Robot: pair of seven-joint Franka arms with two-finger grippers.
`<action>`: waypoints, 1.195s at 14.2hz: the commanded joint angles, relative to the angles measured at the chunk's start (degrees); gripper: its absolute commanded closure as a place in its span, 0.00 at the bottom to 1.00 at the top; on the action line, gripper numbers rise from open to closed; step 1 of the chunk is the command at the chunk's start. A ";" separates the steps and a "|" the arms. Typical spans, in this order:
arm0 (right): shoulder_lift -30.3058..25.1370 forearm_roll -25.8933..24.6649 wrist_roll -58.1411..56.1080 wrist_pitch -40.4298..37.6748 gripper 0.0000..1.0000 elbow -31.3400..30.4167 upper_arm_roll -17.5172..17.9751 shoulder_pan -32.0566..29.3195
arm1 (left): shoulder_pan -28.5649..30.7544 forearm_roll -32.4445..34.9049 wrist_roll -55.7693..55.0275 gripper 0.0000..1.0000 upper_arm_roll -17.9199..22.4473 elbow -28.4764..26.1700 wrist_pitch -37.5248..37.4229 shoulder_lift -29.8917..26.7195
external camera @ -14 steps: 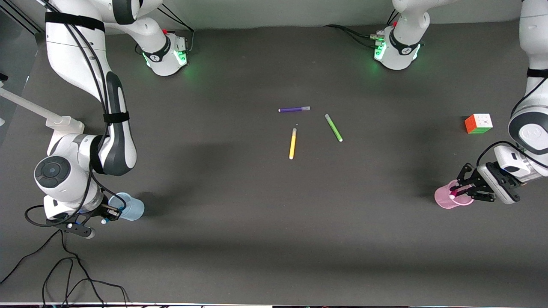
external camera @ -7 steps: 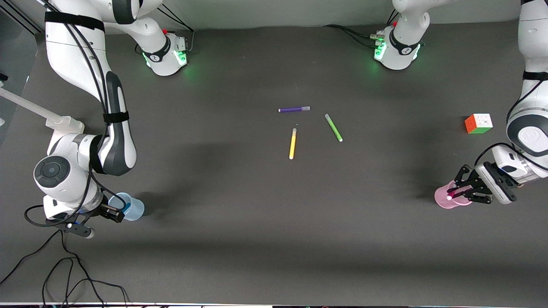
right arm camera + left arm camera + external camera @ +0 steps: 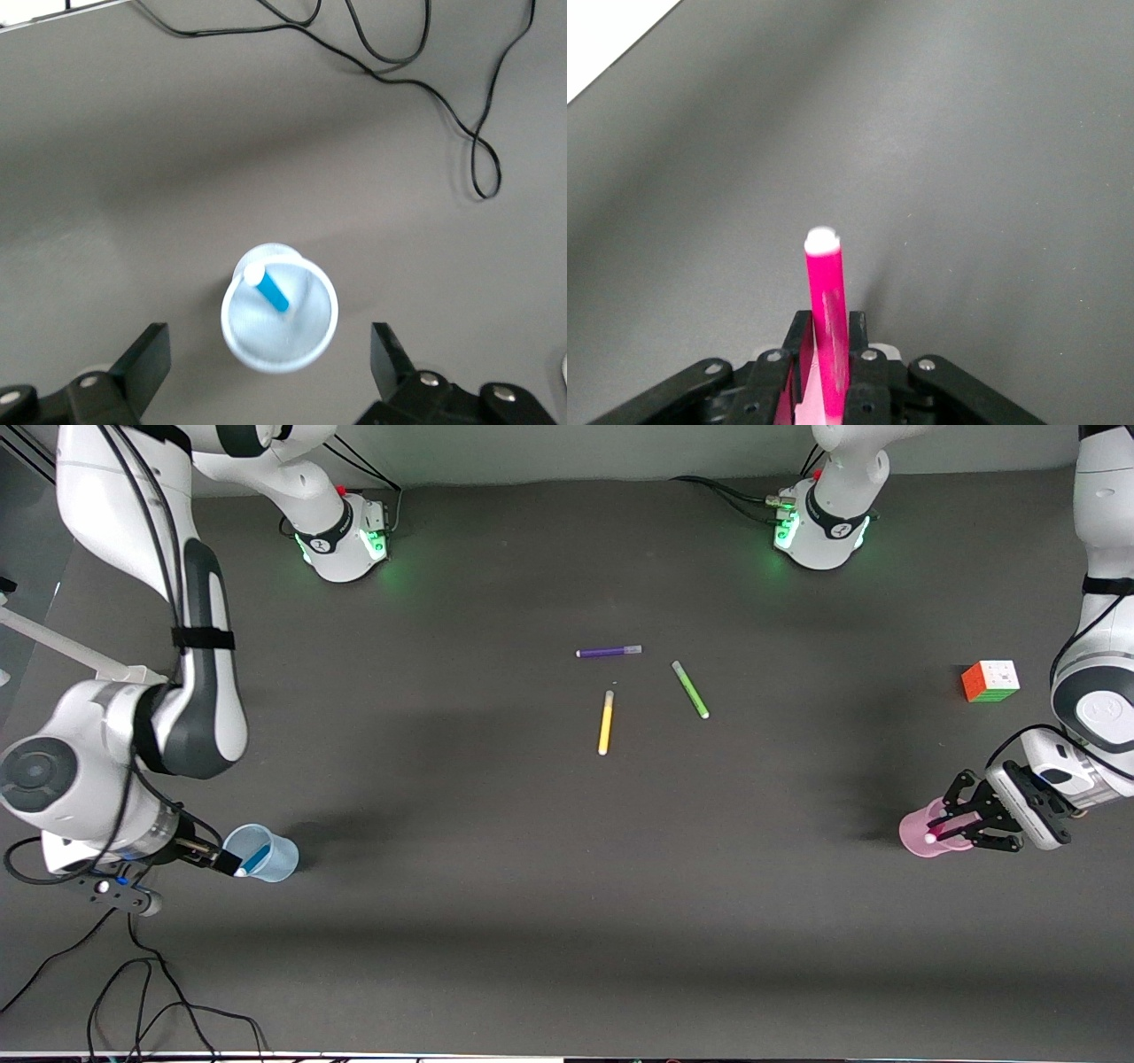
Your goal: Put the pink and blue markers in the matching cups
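Note:
The pale blue cup stands near the right arm's end of the table with the blue marker leaning inside it. In the right wrist view the cup and the marker show between the spread fingers. My right gripper is open and empty above the cup. My left gripper is opening around the pink marker, held over the pale pink cup at the left arm's end, with its lower end at the cup's mouth.
A purple marker, a yellow marker and a green marker lie mid-table. A colour cube sits near the left arm. Black cables trail near the blue cup.
My right gripper has opened and risen from the blue cup, leaving the blue marker in the cup. My left gripper has shifted slightly at the pink cup with the pink marker.

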 commanded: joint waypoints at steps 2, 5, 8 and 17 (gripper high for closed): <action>-6.76 2.61 -3.14 -10.30 0.00 1.74 -0.08 0.15 | 0.41 -0.59 1.62 0.27 -0.33 1.90 -2.24 0.72; -13.53 3.42 -7.78 -19.34 0.00 1.65 0.09 0.85 | 0.15 -0.59 1.36 0.27 -0.33 2.60 -2.41 0.64; -16.89 3.07 -9.74 -23.94 0.00 1.74 0.53 1.12 | -0.38 0.46 0.13 0.26 -0.24 4.00 -2.59 -1.20; -22.78 2.45 -9.56 -27.11 0.00 1.74 1.59 1.12 | -7.58 23.64 -52.45 0.00 -0.50 4.79 -15.39 -16.05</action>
